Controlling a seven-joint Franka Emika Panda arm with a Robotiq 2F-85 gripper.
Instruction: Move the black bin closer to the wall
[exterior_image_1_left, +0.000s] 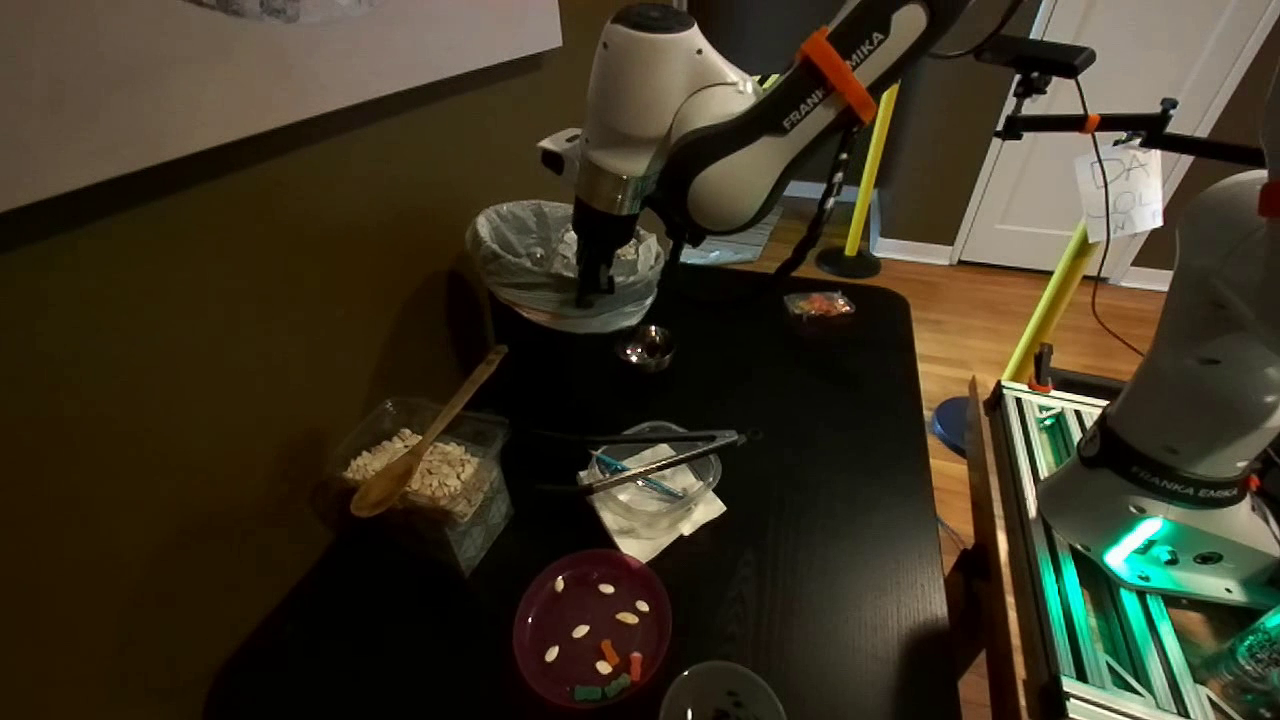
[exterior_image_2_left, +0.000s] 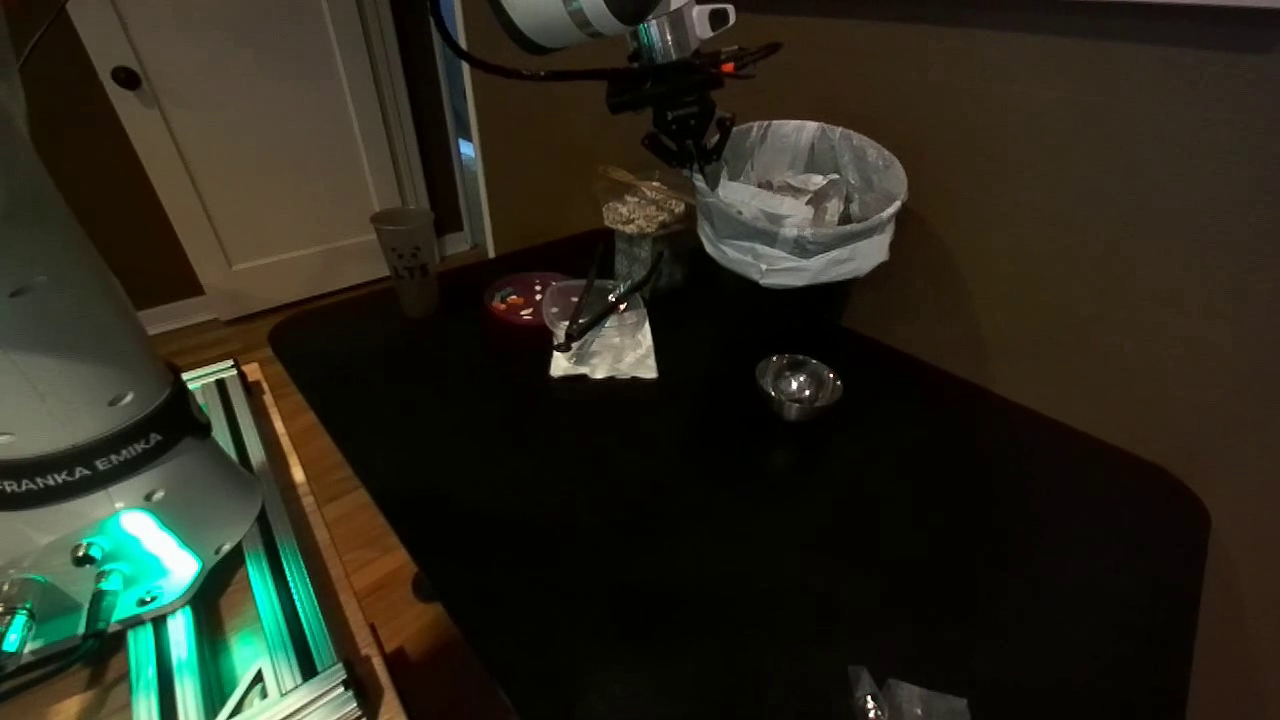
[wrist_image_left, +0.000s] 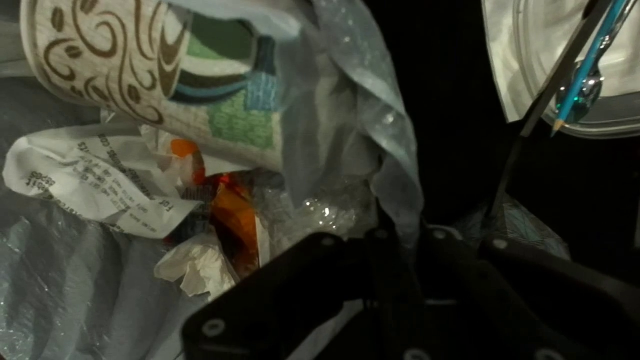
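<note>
The black bin stands upright on the dark table by the wall, and a whitish plastic liner (exterior_image_1_left: 560, 305) folds over its rim. The bin (exterior_image_2_left: 800, 262) also shows in an exterior view, where its dark body blends into the table below the liner. My gripper (exterior_image_1_left: 594, 292) points down at the bin's rim, on the side facing the tongs; it also shows at the rim in an exterior view (exterior_image_2_left: 702, 165). In the wrist view, the gripper's fingers (wrist_image_left: 407, 240) are closed around the liner-covered rim (wrist_image_left: 395, 165). Inside lie a paper cup (wrist_image_left: 150, 75) and crumpled wrappers.
A small metal bowl (exterior_image_2_left: 798, 385) stands near the bin. A clear box (exterior_image_1_left: 440, 480) with a wooden spoon stands by the wall. Tongs (exterior_image_1_left: 660, 465) lie across a plastic container. A purple plate (exterior_image_1_left: 540, 670), a cup (exterior_image_2_left: 408, 260) and a candy bag (exterior_image_1_left: 820, 304) are on the table.
</note>
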